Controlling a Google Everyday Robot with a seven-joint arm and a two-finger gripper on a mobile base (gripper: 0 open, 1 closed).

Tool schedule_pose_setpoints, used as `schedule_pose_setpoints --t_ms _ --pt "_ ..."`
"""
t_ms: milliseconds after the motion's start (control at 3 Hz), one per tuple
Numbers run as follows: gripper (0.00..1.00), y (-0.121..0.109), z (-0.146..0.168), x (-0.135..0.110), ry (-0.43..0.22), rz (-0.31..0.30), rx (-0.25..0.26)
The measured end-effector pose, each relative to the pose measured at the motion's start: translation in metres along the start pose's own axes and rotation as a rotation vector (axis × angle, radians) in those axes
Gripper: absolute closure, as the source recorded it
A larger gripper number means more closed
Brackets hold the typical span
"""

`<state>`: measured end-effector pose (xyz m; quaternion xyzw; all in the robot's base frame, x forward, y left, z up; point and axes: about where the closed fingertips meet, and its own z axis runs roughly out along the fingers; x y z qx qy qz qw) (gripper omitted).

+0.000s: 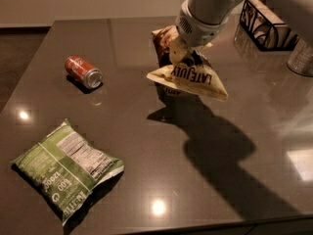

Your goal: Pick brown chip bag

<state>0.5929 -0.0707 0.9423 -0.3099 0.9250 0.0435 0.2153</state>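
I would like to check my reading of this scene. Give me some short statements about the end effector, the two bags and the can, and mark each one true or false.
1. The end effector is closed on the brown chip bag, gripping its upper part. True.
2. The red can stands upright. False: it lies on its side.
3. The green bag lies at the near left of the table, apart from the red can. True.
4. The green bag is inside the wire basket. False: the wire basket stands at the far right, and the green bag lies flat on the table.
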Motion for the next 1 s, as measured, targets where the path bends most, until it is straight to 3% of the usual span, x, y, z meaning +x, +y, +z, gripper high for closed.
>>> schedule_pose_setpoints --t_ms 667,1000 --pt "1.0 0.0193 -0.0286 -0.0178 -0.017 -0.132 -0.026" --pt "1.0 0.0193 -0.0286 -0.0178 -0.017 -0.132 -0.026"
